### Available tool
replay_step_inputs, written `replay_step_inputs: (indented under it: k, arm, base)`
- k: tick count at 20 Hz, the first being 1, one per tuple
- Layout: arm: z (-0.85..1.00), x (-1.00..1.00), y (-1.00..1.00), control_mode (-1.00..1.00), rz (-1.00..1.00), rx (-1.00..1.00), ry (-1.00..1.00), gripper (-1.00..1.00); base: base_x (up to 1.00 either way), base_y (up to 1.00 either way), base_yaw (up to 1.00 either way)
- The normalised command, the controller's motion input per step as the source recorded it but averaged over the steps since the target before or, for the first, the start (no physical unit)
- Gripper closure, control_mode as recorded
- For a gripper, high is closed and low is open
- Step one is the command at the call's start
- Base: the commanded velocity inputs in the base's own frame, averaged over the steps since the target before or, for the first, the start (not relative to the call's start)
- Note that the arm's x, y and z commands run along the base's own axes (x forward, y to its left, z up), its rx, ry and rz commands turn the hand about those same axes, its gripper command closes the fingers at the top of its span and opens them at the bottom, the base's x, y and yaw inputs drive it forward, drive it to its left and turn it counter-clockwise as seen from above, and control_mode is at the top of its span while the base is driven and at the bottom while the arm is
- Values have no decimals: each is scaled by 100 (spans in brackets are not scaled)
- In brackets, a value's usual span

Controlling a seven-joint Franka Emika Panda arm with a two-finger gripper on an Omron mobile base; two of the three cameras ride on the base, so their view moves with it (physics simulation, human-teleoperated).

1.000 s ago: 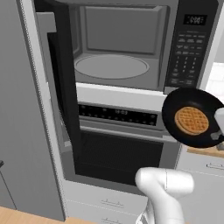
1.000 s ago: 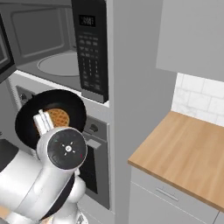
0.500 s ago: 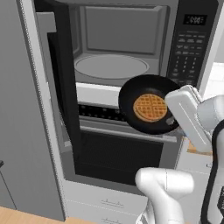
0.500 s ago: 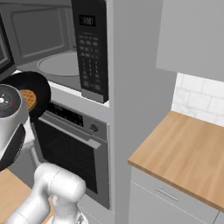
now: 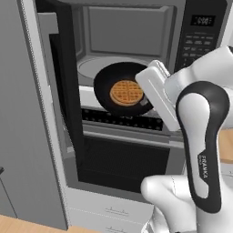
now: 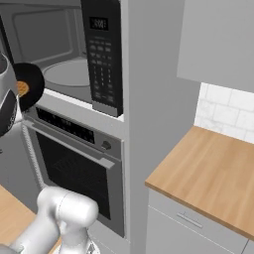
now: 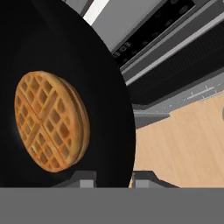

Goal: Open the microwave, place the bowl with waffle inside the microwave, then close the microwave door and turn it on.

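Gripping the rim of the shallow round black bowl with golden-brown waffle point(image 5: 124, 90): tool point(image 7: 113, 180) clamped on the bowl's edge, one dark fingertip point(image 7: 83, 179) to either side of the rim at the bottom of the hand view, bowl wall passing between them.

Holding the bowl in the air at centre frame of the left base view, just in front of the mouth of the large built-in black and grey microwave point(image 5: 127, 45), roughly level with its lower lip. In the right base view, bowl edge point(image 6: 31, 84) peeking in at far left, short of the round grey turntable plate point(image 6: 72, 73).

Tall black microwave door with window point(image 5: 63, 95) standing swung wide at left of the left base view, opening unobstructed.

Key relation: cavity lying straight beyond the bowl, up and toward the back of the frame; turntable directly behind and slightly above the bowl's far rim. Bowl tilting slightly, waffle face turned toward the camera. Judging: next move calling for a forward push with a small lift to clear the lip, levelling to keep the waffle seated. Wider oven with horizontal handle point(image 6: 74, 149) sitting below, not involved.
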Motion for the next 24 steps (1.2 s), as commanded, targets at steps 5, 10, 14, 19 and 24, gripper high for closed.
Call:
replay_step_inputs:
  k: [5, 10, 14, 19, 24]
  arm:
    - [15, 61, 8, -100, -3, 1, 0, 100]
    - [0, 74, 14, -100, -6, -1, 0, 100]
    - [5, 55, 15, -100, -8, -1, -4, 100]
    - [0, 84, 11, -100, -7, -1, 2, 100]
    - [-1, 62, 0, -100, -6, -1, -1, 100]
  base:
    - [0, 0, 0]
    - [0, 0, 0]
    - [0, 0, 0]
    - [0, 0, 0]
    - [0, 0, 0]
